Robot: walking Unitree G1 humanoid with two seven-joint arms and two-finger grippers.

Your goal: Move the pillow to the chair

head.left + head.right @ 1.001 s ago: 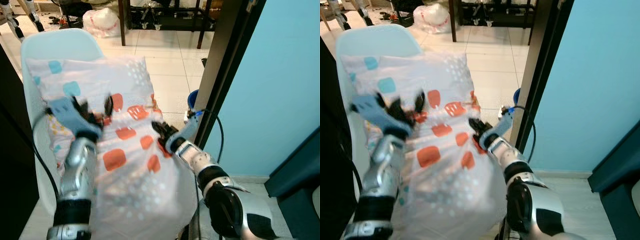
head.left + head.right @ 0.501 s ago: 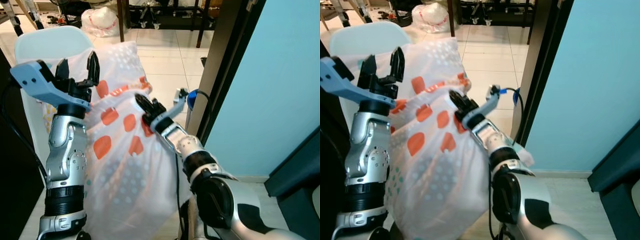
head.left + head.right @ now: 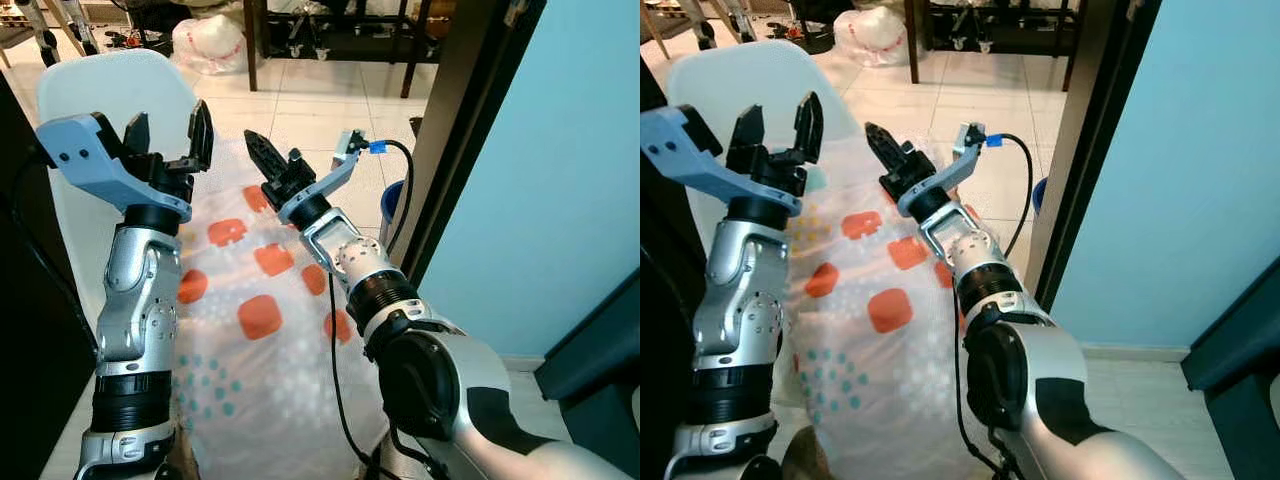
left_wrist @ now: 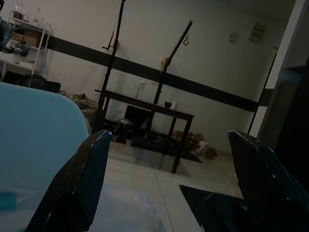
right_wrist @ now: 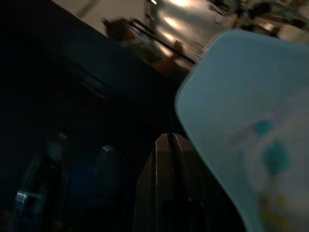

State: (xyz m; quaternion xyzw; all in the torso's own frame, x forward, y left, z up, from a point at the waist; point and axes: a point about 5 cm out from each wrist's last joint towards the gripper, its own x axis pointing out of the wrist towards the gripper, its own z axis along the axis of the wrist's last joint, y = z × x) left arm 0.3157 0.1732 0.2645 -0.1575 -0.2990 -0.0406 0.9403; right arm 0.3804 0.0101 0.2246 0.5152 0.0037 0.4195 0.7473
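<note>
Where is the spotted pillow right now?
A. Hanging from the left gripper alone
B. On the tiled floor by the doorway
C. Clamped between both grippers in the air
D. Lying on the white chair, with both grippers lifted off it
D: the pillow lies on the white chair, while the left gripper and right gripper are raised above it, holding nothing.

My two head views look forward and down from close above the chair (image 3: 110,85) and pillow (image 3: 260,330), sharing that scene. My left wrist view faces across the room toward a dark table (image 4: 145,104); my right wrist view sits near the chair's edge.
</note>
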